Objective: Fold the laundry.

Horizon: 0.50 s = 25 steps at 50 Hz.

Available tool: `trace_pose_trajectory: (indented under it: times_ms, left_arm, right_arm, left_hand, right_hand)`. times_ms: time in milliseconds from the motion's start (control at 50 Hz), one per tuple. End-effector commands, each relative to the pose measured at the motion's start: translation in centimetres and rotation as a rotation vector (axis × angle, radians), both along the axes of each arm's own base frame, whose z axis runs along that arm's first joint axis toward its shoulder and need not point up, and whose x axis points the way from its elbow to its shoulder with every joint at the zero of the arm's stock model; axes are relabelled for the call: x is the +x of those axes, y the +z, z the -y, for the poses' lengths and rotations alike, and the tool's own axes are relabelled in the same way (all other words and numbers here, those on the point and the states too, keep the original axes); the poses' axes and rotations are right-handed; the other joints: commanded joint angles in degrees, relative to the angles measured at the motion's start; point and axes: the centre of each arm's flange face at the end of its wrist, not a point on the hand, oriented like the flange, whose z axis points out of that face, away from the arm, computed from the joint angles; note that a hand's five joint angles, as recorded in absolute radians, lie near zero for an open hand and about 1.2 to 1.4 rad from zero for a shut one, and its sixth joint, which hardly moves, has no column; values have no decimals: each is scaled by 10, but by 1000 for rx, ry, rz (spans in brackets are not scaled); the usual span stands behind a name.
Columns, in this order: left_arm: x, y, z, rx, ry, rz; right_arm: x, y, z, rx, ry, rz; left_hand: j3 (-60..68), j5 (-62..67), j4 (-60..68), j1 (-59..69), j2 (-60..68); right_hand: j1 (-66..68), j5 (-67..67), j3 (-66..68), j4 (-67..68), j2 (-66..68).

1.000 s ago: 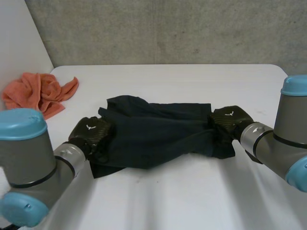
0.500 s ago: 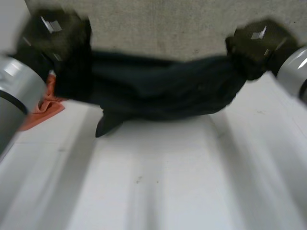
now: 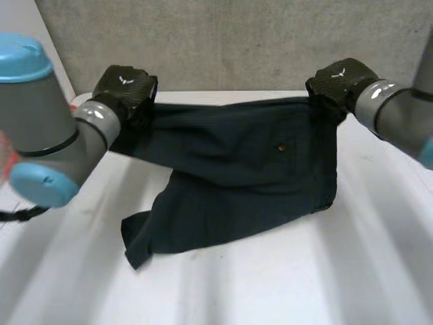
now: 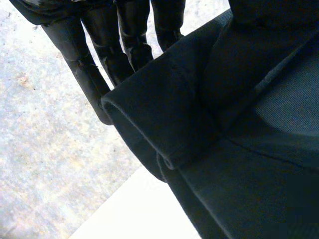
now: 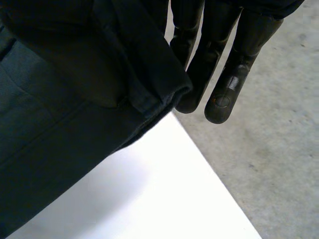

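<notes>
A dark navy garment (image 3: 230,169) hangs stretched between my two hands over the far half of the white table (image 3: 284,284), and its lower part trails onto the tabletop toward me. My left hand (image 3: 125,88) is shut on the garment's top left corner. My right hand (image 3: 338,80) is shut on the top right corner. In the left wrist view a folded hem (image 4: 164,114) lies across my left hand's fingers (image 4: 99,45). In the right wrist view the cloth edge (image 5: 99,74) is bunched against my right hand's fingers (image 5: 224,79).
A bit of an orange cloth (image 3: 4,154) peeks out behind my left arm at the table's left side. A concrete wall (image 3: 230,40) stands just past the table's far edge. The wall shows beyond the table edge in both wrist views.
Both hands have raised the garment off the table, swung it up and away from me, and spread it wide. My left hand has closed on its corner.
</notes>
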Motion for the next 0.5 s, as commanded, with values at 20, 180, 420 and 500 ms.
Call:
trace_pose_trajectory:
  times_ms: [20,180,420,500]
  left_arm:
    - [-14,63,48,-393,20,-127]
    - [-12,141,44,-739,50,-297]
    - [-4,37,29,-419,38,-181]
    - [5,-37,11,-208,45,-91]
  right_arm:
    - [20,38,53,-384,-61,232]
    - [30,121,53,-802,-43,483]
    - [32,7,29,-317,-43,282]
    - [25,-62,11,-111,-43,178]
  left_hand:
    - [120,142,114,163,115]
    - [120,142,114,163,115]
    - [120,142,114,163,115]
    - [120,142,114,163,115]
  right_hand:
    - [242,132,112,119,128]
    - [242,132,112,119,128]
    - [242,132,112,119,128]
    - [242,132,112,119,128]
